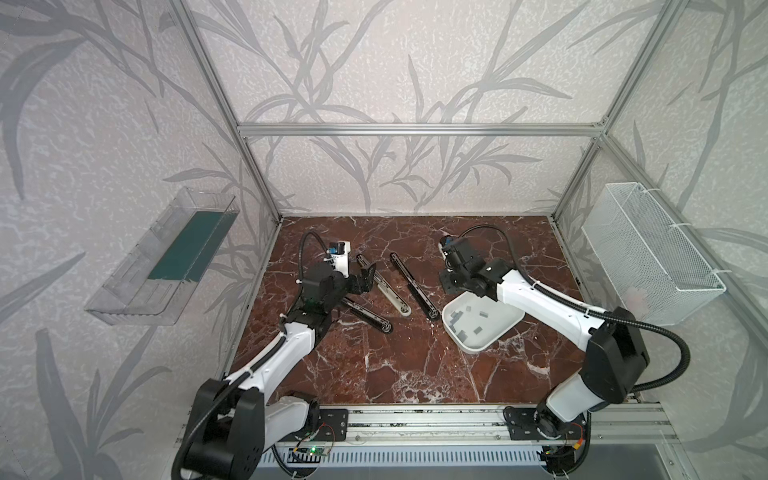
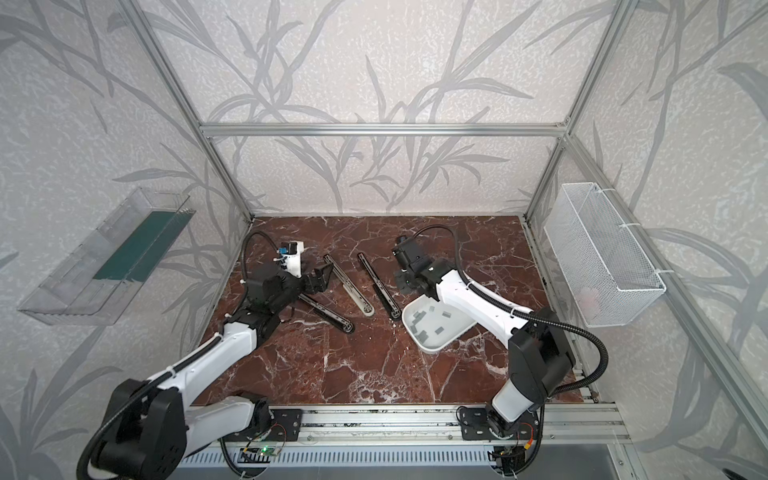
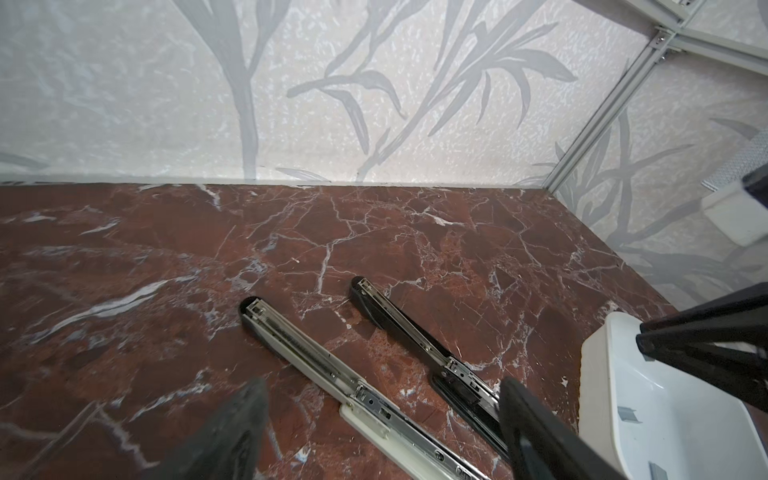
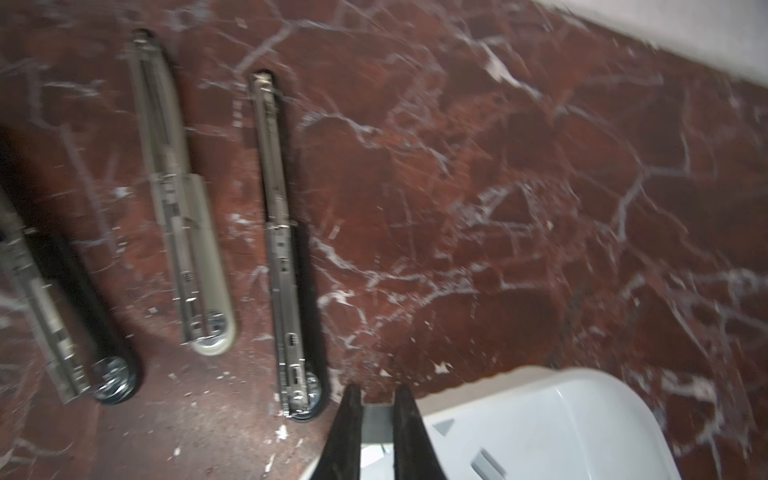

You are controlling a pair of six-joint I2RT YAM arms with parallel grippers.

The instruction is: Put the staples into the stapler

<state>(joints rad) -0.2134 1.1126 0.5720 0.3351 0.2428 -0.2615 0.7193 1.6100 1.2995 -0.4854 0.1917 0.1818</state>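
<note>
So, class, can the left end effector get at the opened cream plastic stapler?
Probably yes: the left end effector hangs open right over the opened cream plastic stapler, with nothing between.

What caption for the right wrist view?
Right gripper shut on a staple strip at the white tray, beside three opened staplers.

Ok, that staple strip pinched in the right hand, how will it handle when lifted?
Probably very light: the staple strip looks tiny in the right hand. Likely stiff yet brittle, being a thin flat metal bar, so it might snap if bent. Its smooth grey surface could slip or twist in the pinch.
</note>
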